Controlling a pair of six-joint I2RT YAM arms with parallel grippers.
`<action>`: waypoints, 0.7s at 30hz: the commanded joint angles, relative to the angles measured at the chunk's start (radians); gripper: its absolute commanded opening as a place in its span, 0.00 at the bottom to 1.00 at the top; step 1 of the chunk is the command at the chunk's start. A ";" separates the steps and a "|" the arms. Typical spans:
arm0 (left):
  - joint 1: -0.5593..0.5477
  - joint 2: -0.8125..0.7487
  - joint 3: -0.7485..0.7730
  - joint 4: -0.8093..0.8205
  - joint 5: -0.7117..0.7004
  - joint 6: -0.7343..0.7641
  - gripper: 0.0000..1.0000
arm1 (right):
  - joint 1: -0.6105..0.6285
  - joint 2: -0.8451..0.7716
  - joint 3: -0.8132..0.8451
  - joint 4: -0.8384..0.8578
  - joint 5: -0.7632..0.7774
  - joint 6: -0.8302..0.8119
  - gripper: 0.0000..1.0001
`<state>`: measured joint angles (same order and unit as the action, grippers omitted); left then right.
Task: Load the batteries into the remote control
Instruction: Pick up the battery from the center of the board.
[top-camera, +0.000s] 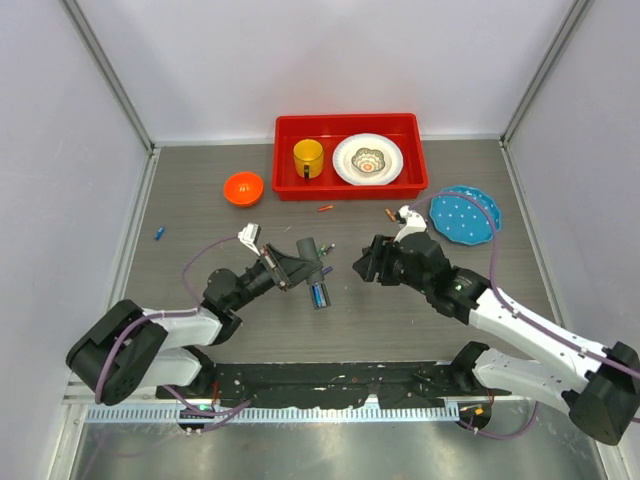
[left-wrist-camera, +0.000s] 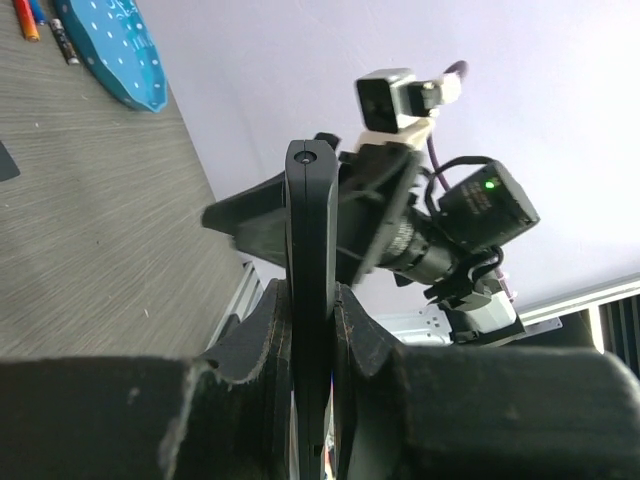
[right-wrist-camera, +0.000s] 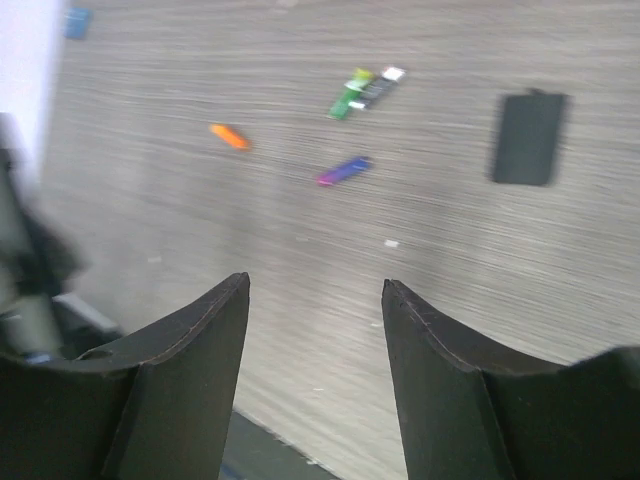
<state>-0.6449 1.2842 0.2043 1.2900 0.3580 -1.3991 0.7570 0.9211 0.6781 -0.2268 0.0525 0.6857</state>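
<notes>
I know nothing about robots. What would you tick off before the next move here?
1. Slim black plastic remote control clamped in the left tool: ok.
2. Right tool open and empty: ok.
3. Small orange cylindrical battery and purple-blue battery lying free on the grey table: ok.
4. Flat black rectangular piece lying clear of those batteries: ok.
5. Remote's battery bay turned towards the right tool: cannot tell.
</notes>
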 joint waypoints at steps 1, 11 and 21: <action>0.036 -0.066 -0.045 0.220 -0.013 -0.001 0.00 | 0.001 0.057 0.014 -0.098 0.228 -0.090 0.61; 0.157 -0.532 -0.057 -0.493 -0.013 0.133 0.00 | -0.001 0.203 -0.009 0.006 0.172 -0.205 0.60; 0.271 -0.597 -0.072 -0.577 0.117 0.095 0.00 | 0.067 0.456 0.118 0.089 0.139 -0.285 0.80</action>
<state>-0.3950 0.6823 0.1307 0.7074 0.4164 -1.2797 0.7872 1.3327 0.7090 -0.2394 0.1780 0.4568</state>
